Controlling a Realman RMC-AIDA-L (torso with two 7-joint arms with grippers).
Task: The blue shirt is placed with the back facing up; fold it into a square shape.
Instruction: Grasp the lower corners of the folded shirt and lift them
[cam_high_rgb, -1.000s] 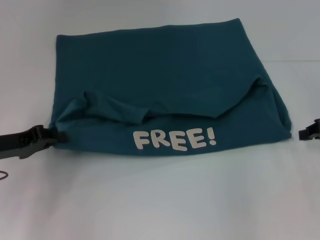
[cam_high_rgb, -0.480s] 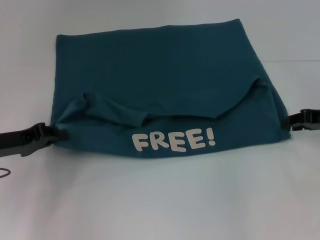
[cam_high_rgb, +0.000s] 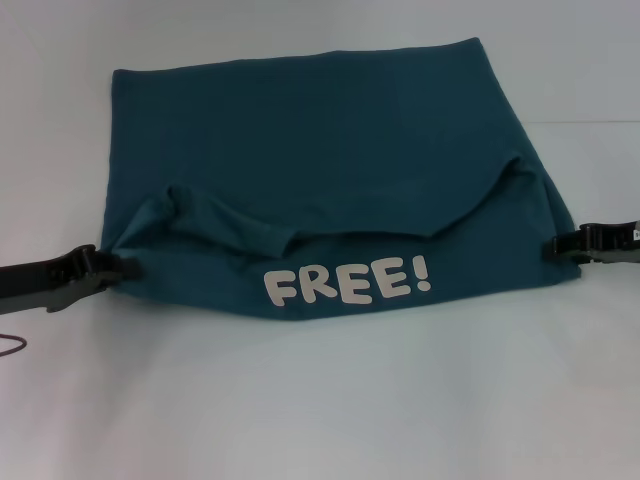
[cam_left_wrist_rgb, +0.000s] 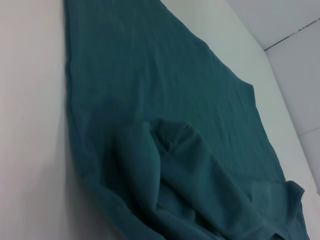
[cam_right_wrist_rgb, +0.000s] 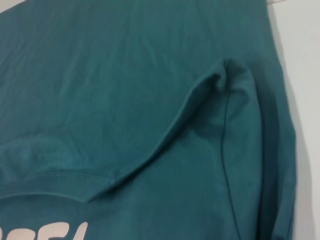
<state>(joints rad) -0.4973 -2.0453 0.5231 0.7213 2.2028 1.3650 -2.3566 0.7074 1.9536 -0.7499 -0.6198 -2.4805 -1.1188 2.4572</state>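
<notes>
White bench (cam_high_rgb: 320, 400) carried the half-folded shirt (cam_high_rgb: 330, 170); left gripper (cam_high_rgb: 118, 268) and right gripper (cam_high_rgb: 556, 246) met its lower corners, finger state indiscernible; further folds remained.

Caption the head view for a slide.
Both grippers, left and right, meet opposite near corners of the partly folded dark teal-blue cotton T-shirt, lettering "FREE!" showing.

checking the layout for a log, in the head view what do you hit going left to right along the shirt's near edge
left gripper at the shirt's left edge → blue shirt → white FREE! lettering on its near folded part → right gripper at the shirt's right edge
</notes>
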